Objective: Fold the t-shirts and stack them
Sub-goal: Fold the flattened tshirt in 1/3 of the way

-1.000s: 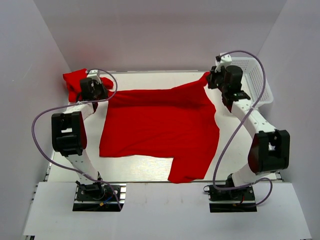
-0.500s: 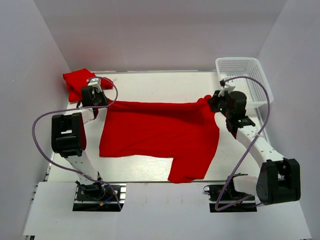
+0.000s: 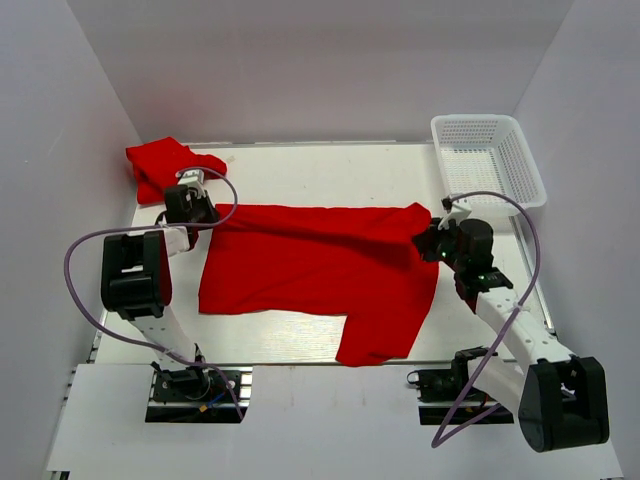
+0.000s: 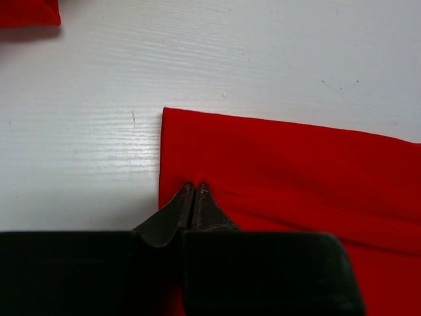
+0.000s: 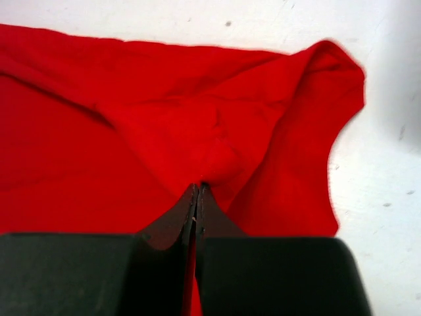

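Red shirt (image 3: 320, 265) is clamped at its far corners by the closed left gripper (image 4: 195, 187) and right gripper (image 5: 198, 187), and a second shirt (image 3: 160, 165) is bunched far left.

We hold our left arm (image 3: 135, 272) folded with the elbow raised, and the left gripper (image 4: 194, 189) out ahead is pinched tight on the shirt (image 3: 310, 262). Our right arm (image 3: 512, 325) is bent, its elbow raised high, with the right gripper (image 5: 198, 189) clamped on the shirt too.
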`<state>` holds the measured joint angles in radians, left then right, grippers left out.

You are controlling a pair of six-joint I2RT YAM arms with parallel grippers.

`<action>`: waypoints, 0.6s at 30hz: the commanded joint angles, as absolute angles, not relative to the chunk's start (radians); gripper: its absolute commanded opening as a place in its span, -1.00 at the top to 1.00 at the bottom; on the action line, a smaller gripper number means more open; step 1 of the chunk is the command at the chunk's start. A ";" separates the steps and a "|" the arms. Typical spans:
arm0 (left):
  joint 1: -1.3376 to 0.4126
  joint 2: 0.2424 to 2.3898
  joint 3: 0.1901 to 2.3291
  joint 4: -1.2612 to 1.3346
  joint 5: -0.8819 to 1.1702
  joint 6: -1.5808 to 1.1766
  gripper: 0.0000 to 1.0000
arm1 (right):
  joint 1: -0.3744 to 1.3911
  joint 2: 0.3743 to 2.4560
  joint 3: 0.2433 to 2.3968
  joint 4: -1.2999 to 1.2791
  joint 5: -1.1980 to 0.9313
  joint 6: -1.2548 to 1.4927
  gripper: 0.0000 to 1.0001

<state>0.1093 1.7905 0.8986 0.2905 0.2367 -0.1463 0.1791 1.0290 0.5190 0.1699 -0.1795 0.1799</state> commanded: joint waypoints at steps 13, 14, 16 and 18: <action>0.098 1.666 0.874 0.269 0.202 -0.144 -0.18 | 0.184 0.973 0.442 0.045 -0.216 0.265 -0.18; 0.098 1.652 0.885 0.255 0.189 -0.144 -0.26 | 0.181 0.971 0.496 0.029 -0.207 0.250 -0.28; 0.098 1.619 0.885 0.219 0.172 -0.135 -0.33 | 0.181 0.971 0.541 -0.041 -0.175 0.239 -0.50; 0.098 1.550 0.896 0.198 0.140 -0.115 -0.48 | 0.179 0.982 0.648 -0.087 -0.150 0.239 -0.63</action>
